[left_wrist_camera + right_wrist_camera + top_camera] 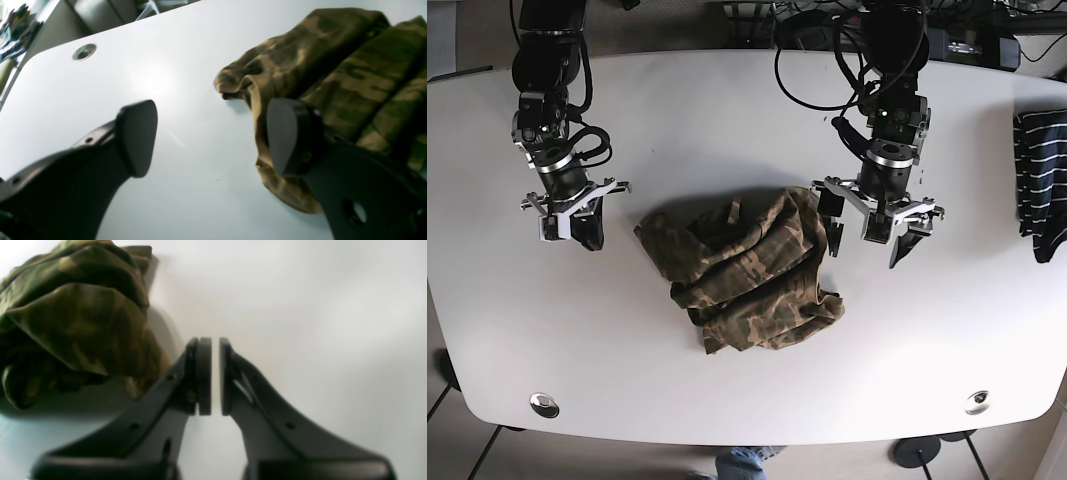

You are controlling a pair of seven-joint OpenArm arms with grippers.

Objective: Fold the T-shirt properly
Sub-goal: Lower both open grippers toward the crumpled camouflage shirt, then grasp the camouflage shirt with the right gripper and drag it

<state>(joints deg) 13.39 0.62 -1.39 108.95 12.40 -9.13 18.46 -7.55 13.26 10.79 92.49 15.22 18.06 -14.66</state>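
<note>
A camouflage T-shirt lies crumpled in a heap in the middle of the white table. My left gripper is open at the shirt's right edge. In the left wrist view the gripper has one finger against the shirt's edge and the other over bare table. It holds nothing. My right gripper hovers left of the shirt, apart from it. In the right wrist view the gripper has its pads nearly together with nothing between them, and the shirt is at upper left.
A dark striped garment lies at the table's right edge. Two metal grommets sit near the front corners, and one also shows in the left wrist view. Cables hang behind the left arm.
</note>
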